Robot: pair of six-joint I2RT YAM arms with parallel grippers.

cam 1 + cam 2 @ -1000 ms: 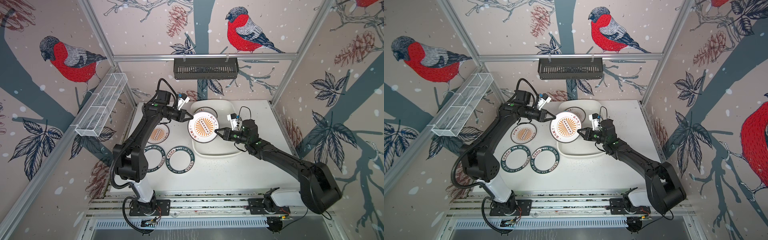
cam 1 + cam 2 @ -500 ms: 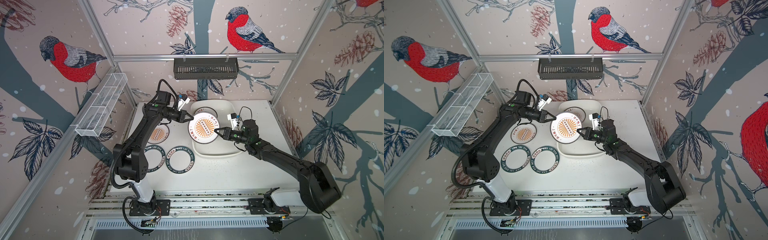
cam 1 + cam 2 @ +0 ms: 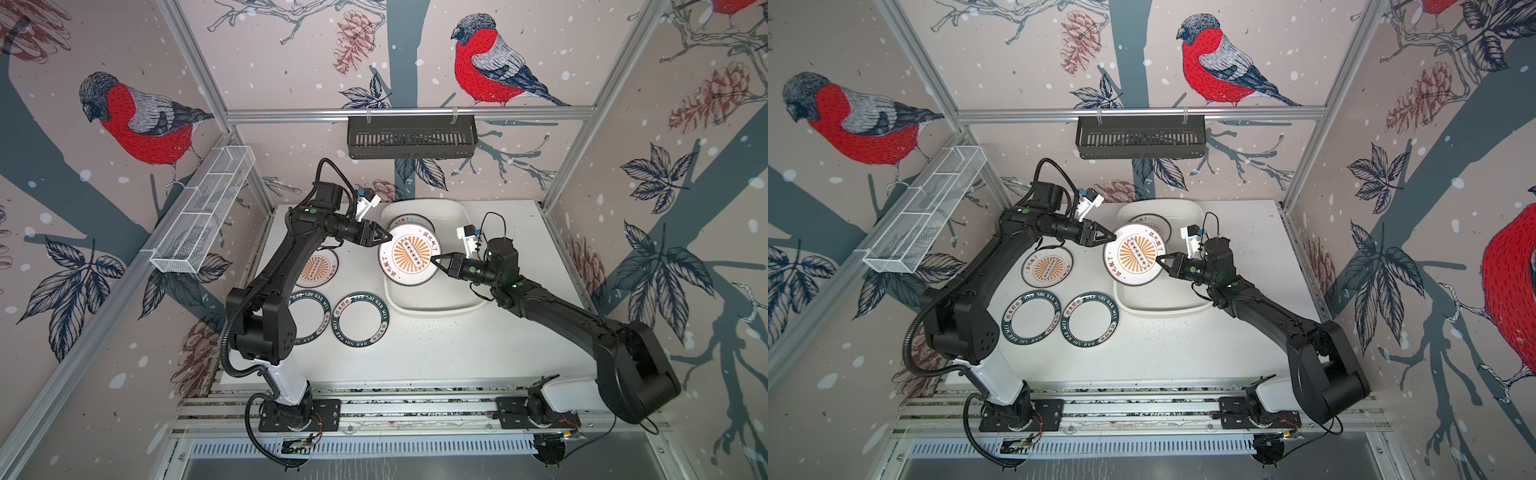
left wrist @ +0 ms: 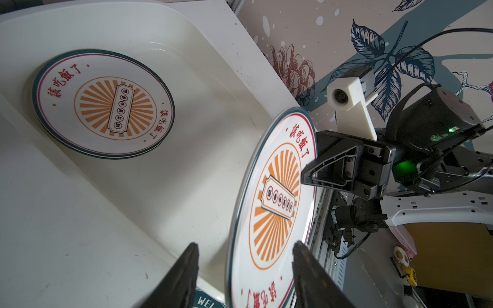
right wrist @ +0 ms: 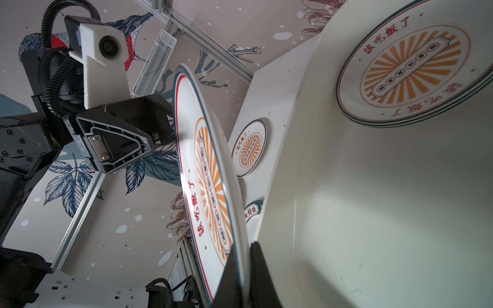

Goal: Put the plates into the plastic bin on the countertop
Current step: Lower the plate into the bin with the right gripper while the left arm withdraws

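Note:
A sunburst plate [image 3: 409, 258] [image 3: 1133, 259] hangs tilted over the left side of the plastic bin [image 3: 453, 232] [image 3: 1167, 309]. My right gripper [image 3: 434, 259] [image 5: 241, 246] is shut on its right rim. My left gripper [image 3: 388, 237] [image 4: 244, 245] is open, its jaws straddling the opposite rim without touching. A stack of sunburst plates [image 3: 409, 219] [image 4: 102, 104] [image 5: 410, 74] lies in the bin's far end. On the countertop [image 3: 436, 353] lie another sunburst plate [image 3: 318, 268] and two green-rimmed plates [image 3: 360, 319] [image 3: 1032, 318].
A black slotted basket [image 3: 411, 137] hangs on the back rail. A white wire-mesh basket [image 3: 203, 216] is fixed along the left wall. Aluminium posts edge the countertop on both sides.
My left gripper has opened off the plate's rim. The right gripper stays shut on the plate, which has hardly moved.

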